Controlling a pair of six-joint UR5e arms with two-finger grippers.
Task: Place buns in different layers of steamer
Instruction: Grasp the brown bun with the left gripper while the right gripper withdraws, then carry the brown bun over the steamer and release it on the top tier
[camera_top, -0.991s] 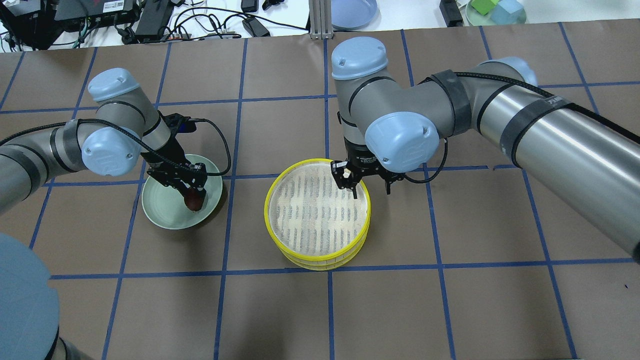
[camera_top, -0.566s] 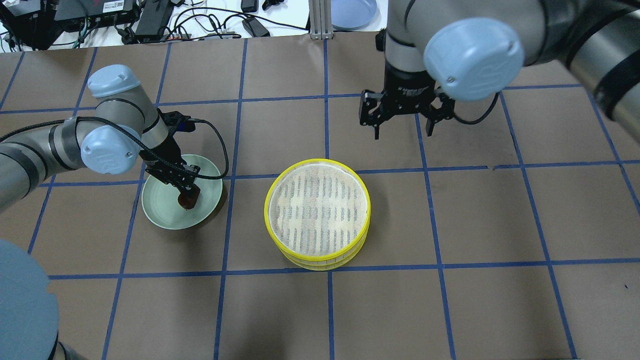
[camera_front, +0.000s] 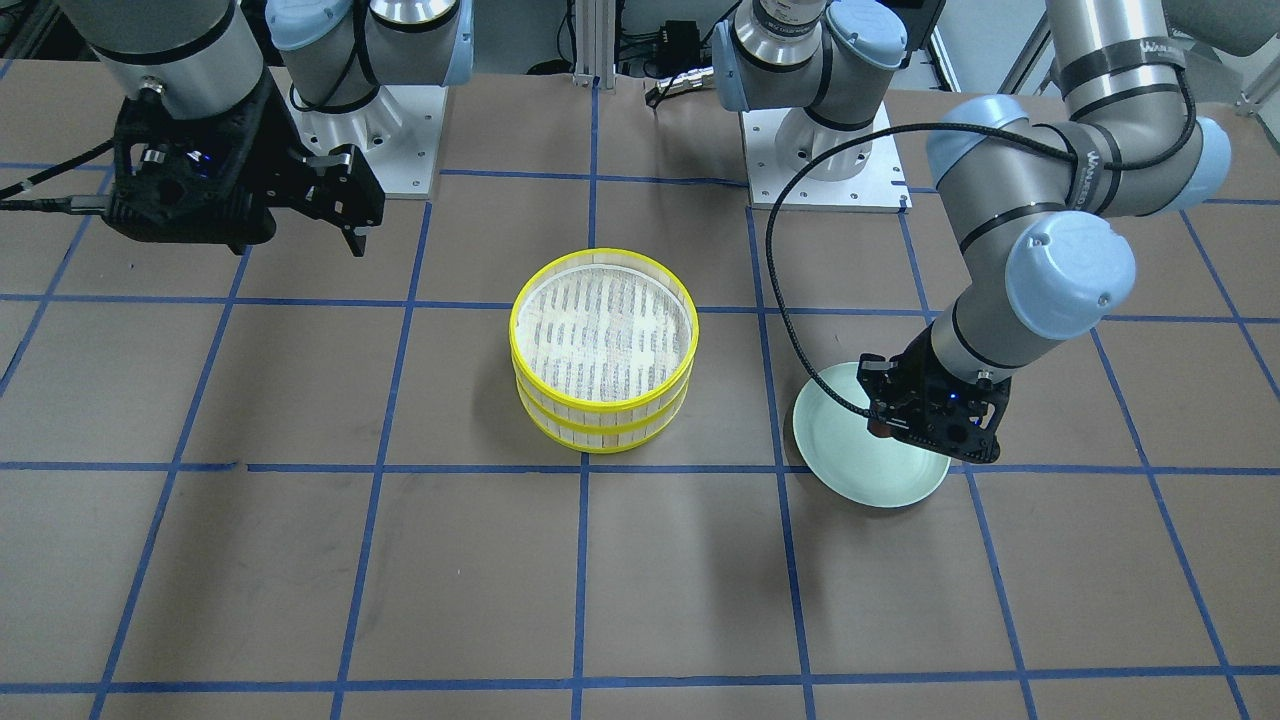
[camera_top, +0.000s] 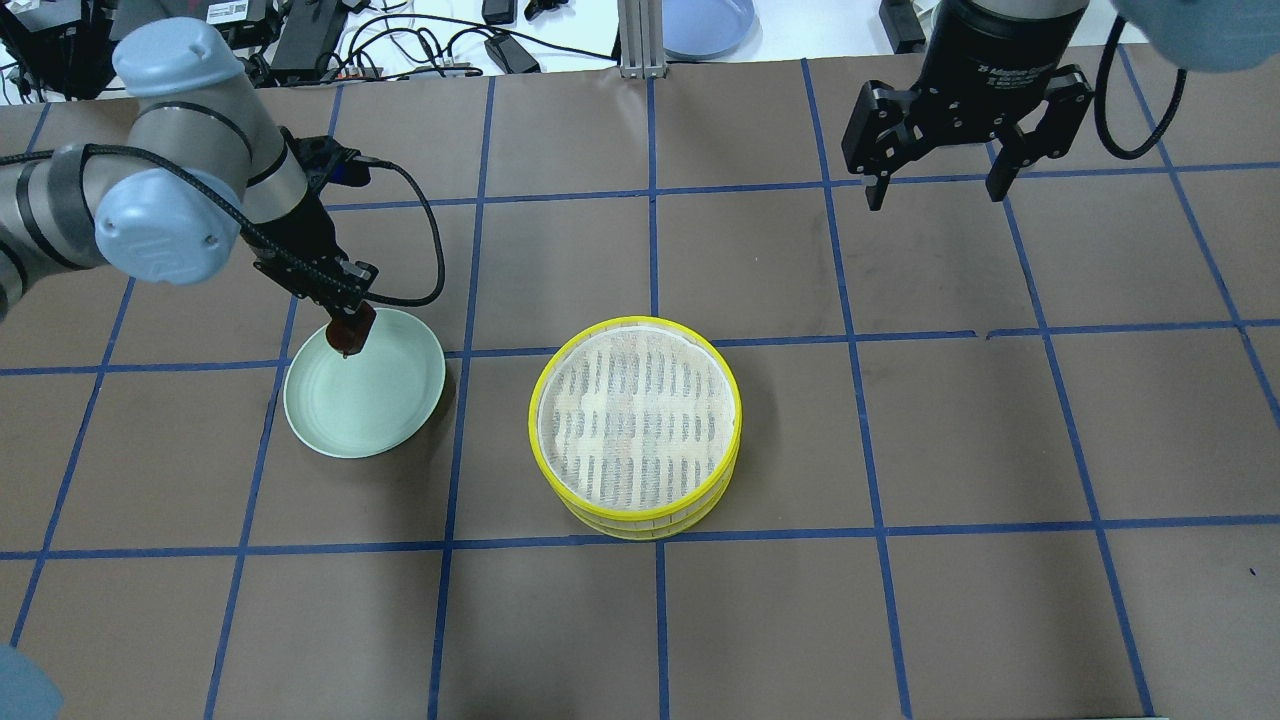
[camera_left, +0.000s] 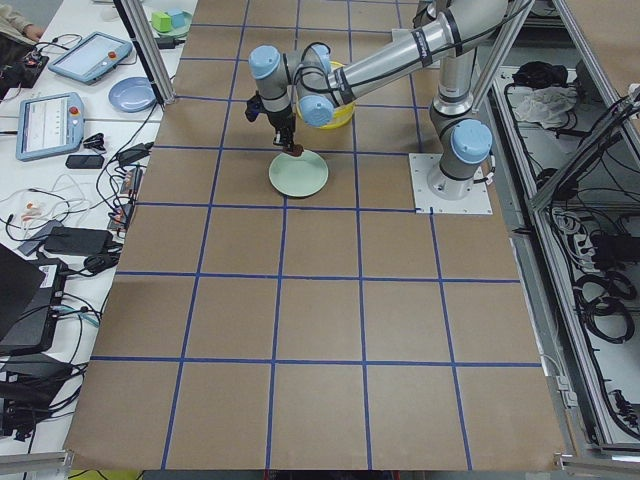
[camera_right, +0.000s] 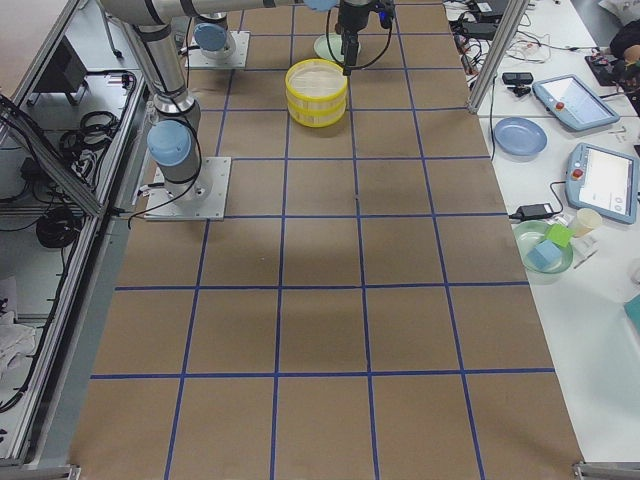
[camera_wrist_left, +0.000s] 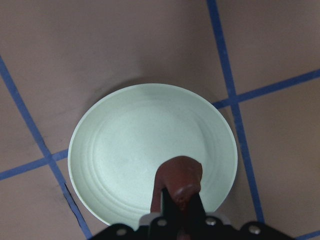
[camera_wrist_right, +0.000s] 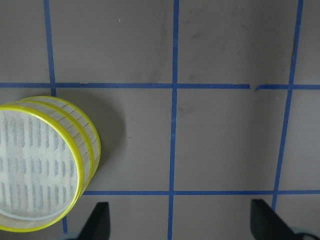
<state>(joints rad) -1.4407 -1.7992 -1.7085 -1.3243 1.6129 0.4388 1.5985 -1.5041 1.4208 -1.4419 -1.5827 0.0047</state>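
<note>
The left gripper (camera_top: 348, 340) holds the dark reddish-brown bun (camera_wrist_left: 179, 175) over the pale green plate (camera_top: 370, 420).
Its fingers pinch the bun above the plate's far side, near the two stacked steamer trays (camera_top: 640, 522). The right gripper (camera_top: 936, 195) hangs well apart from the trays, fingers spread wide.

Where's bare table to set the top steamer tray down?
Bare table: the squares between the stacked trays and the open right gripper, and the whole row farthest from the robot. Crowded left: the plate, with the left gripper holding the brown bun over it.
</note>
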